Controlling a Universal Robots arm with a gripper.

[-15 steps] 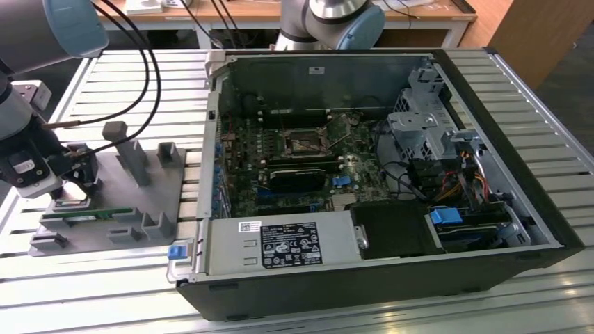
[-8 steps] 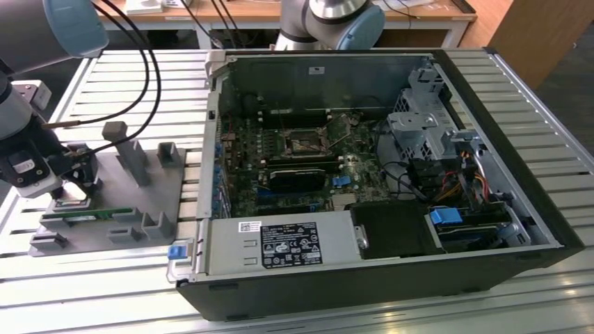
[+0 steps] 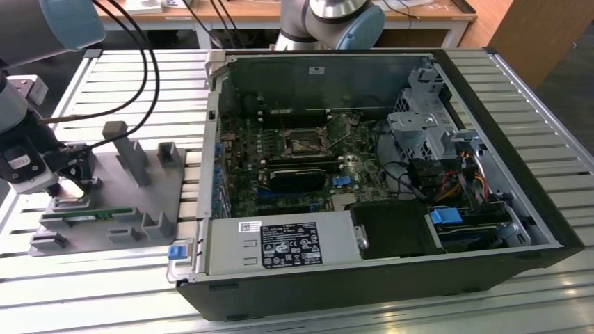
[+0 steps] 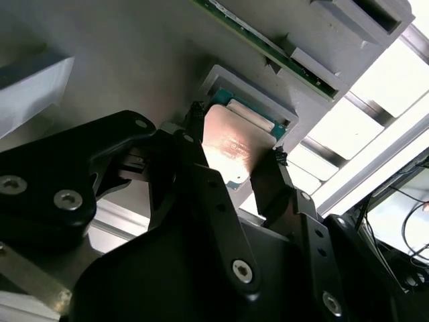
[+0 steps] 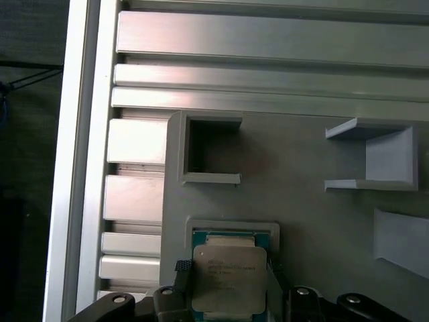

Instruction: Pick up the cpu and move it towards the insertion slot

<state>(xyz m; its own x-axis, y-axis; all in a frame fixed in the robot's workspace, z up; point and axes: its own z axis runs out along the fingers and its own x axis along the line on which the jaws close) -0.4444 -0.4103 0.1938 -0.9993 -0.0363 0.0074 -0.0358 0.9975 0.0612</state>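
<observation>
In both wrist views the cpu [image 4: 234,151] [image 5: 228,278], a flat square chip with a shiny silver top, sits between the black fingers of my gripper [image 4: 234,144] [image 5: 228,272]. One fingertip [image 4: 194,127] presses each opposite edge, and the chip is raised slightly above its pocket [image 5: 231,231] in the grey fixture. In the exterior view my gripper [image 3: 74,184] hangs over the fixture plate [image 3: 121,209] at the exterior view's left. The insertion slot [image 3: 304,144], a dark square socket in a silvery frame, lies on the green board inside the open computer case, well to the right.
The black computer case [image 3: 371,278] lies open on a slatted aluminium table [image 3: 111,278]. A thin green circuit strip [image 3: 88,216] and grey upright holders [image 3: 130,153] stand on the fixture. Black cables [image 3: 139,62] hang above it. Another arm's base [image 3: 330,21] stands behind the case.
</observation>
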